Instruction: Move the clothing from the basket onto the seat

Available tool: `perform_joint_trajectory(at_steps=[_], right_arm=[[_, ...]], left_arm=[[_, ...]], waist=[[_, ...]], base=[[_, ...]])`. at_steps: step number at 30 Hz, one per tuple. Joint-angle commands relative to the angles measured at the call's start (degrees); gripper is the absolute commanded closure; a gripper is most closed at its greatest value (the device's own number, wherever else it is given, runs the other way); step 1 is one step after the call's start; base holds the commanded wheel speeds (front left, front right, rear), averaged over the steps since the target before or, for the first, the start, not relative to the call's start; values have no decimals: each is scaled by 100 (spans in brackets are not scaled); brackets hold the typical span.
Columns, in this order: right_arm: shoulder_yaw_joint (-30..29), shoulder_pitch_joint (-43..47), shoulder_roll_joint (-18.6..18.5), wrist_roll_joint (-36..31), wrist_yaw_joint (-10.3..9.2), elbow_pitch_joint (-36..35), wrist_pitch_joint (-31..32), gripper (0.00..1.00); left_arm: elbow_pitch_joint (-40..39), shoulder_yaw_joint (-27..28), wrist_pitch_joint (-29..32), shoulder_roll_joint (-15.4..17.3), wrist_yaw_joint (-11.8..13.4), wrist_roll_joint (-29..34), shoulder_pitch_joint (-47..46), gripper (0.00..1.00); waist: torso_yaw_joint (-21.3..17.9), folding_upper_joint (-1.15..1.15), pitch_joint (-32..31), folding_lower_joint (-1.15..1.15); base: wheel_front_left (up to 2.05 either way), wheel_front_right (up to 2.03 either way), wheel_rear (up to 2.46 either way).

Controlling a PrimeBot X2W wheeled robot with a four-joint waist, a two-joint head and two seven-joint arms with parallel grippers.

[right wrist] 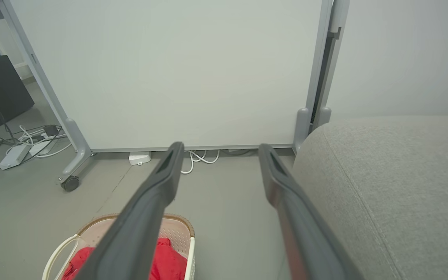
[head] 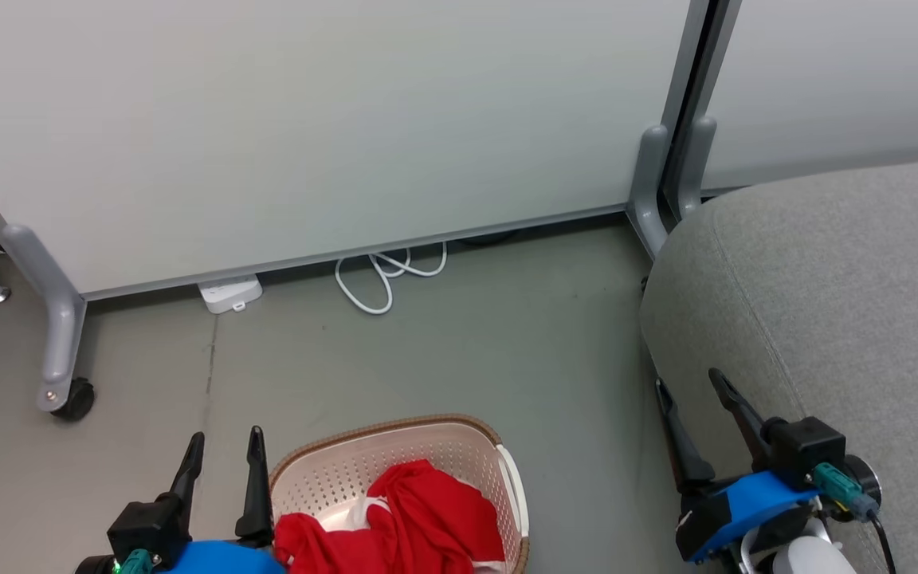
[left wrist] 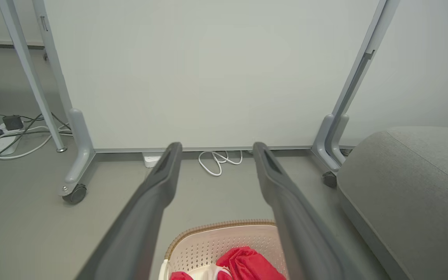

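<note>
Clothing (head: 419,510) sits in the basket (head: 383,425): bunched red fabric w/ a bit of white showing, heaped toward the basket's near-right side. Can't tell the 2 garments apart. Basket stands on the grey floor (head: 467,351) at the near edge of head view, well left of the seat (head: 849,303). Seat is grey woven fabric w/ a seam running near to far and its rounded corner toward the basket.

Left gripper (head: 226,435): fingers apart, holding nothing, pointing far. It's just left of the basket, and its right finger overlaps the basket's left rim in head view; touching or not, can't tell. In left wrist view the basket's far end and red cloth lie btwn the fingers.

Right gripper (head: 688,379): fingers also spread, empty, at the seat's left edge, approx over the floor/seat edge, well right of the basket.

Bkgd: white panel (head: 307,119) on grey legs, caster (head: 75,399) at far left. White cable (head: 383,279) is looped on the floor under the panel's bottom edge, w/ a small white box (head: 229,293) just left of it.
</note>
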Motion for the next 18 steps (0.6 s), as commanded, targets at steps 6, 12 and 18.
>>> perform_joint_trajectory(at_steps=[6,12,18], right_arm=[[158,-568,-24,49,3,-382,-74,0],[345,-1144,-22,163,3,-697,-165,0],[550,-1527,-20,364,3,-825,-256,0]], left_arm=[[494,-234,163,200,-88,-26,-665,0],[1267,-545,727,411,-121,-66,-1670,0],[1994,-867,1287,608,-139,-136,-2417,0]], waist=[[-380,0,1225,0],[-715,0,2527,0],[-1038,0,3429,0]], base=[[0,0,0],[0,0,0],[0,0,0]])
